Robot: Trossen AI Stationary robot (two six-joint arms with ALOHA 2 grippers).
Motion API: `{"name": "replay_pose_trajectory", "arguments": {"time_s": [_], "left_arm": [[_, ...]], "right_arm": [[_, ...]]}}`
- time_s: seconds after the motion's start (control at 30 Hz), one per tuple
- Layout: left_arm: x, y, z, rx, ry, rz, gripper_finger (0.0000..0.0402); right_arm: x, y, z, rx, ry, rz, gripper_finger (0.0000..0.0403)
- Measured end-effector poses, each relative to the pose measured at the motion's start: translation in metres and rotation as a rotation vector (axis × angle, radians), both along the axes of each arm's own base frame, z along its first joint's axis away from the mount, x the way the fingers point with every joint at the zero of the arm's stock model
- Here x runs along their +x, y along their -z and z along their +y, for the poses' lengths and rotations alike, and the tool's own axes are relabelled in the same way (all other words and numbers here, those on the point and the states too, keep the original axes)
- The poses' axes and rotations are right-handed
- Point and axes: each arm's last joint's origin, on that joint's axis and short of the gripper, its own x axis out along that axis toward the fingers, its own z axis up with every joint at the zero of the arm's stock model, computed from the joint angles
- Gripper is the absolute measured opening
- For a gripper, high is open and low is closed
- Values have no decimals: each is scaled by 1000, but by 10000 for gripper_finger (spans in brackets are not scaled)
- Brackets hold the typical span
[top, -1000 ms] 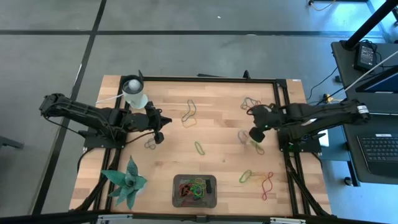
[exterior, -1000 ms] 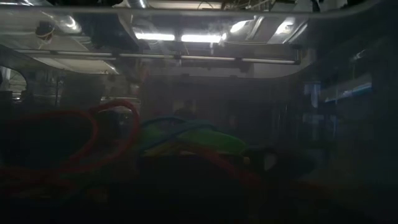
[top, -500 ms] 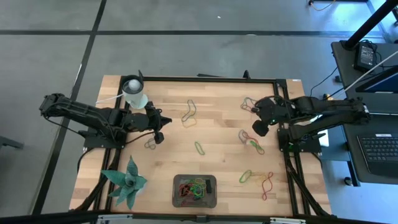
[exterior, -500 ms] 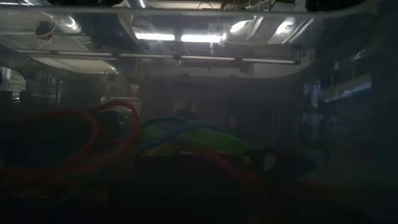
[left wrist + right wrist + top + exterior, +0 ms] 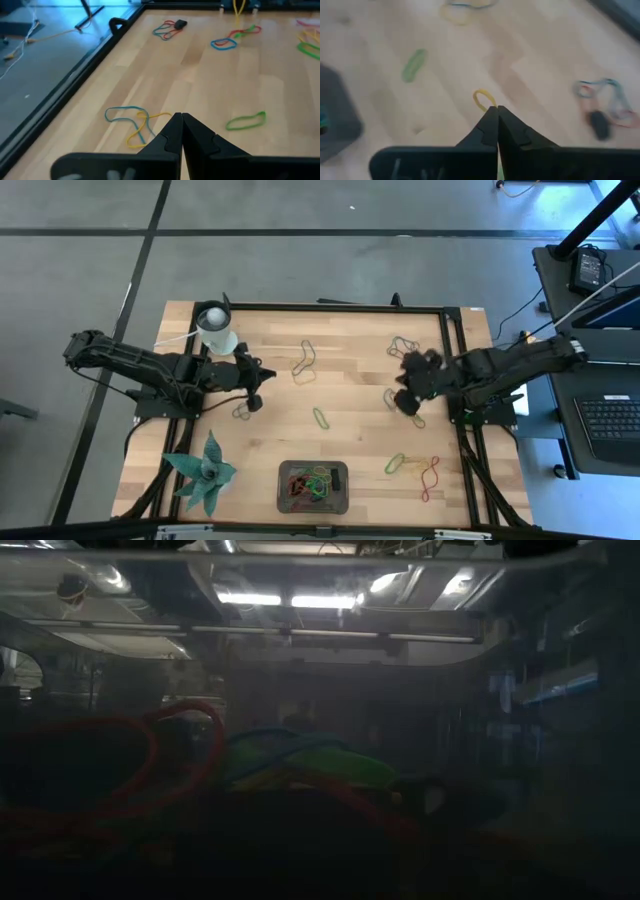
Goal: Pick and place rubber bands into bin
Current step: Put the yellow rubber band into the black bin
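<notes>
My right gripper [image 5: 405, 402] hangs over the table's right half, shut on a yellow rubber band [image 5: 482, 99]. More rubber bands lie flat on the wood: a green one [image 5: 320, 418], a yellow one [image 5: 304, 362], a cluster [image 5: 402, 345] at the far right, and green and red ones [image 5: 415, 470] at the near right. The bin [image 5: 342, 498] sits at the near edge with several bands [image 5: 312, 483] in it. These show close and dim in the low view [image 5: 320, 765]. My left gripper [image 5: 255, 402] is shut over the table's left half, next to a band [image 5: 241, 412], with nothing seen between its fingers [image 5: 179, 119]. My right gripper pinches the yellow rubber band between its shut fingertips. A small loop of the band [image 5: 481, 96] sticks out past the tips. The fingers slant down toward the table from its right side. The shut fingers hide the rest of the band.
A white cup [image 5: 217, 328] stands at the far left corner. A green plant figure [image 5: 205, 472] stands at the near left. A black frame rail [image 5: 340, 308] runs around the tabletop. Blue and yellow bands [image 5: 131, 122] lie just ahead of my left gripper.
My right gripper has risen from the table and swung a little toward the table's middle and near edge. It has stayed shut.
</notes>
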Motion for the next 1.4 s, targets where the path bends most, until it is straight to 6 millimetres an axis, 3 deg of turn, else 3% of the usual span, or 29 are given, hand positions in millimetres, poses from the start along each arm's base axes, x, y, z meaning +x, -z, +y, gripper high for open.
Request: {"name": "replay_pose_trajectory", "arguments": {"time_s": [0.1,0.47,0.77,0.93,1.4], "left_arm": [[0,0,-1,14,59,20,4],[1,1,-6,-17,224,48,4],[0,3,-7,-49,267,68,4],[0,4,-7,-49,267,73,4],[-1,4,-7,-65,260,79,4]], "right_arm": [[20,-7,19,5,-17,-16,0],[118,-63,100,-5,-173,-130,0],[180,-69,162,35,-222,-210,0],[200,-51,190,70,-215,-212,0],[232,64,234,259,-158,55,0]]}}
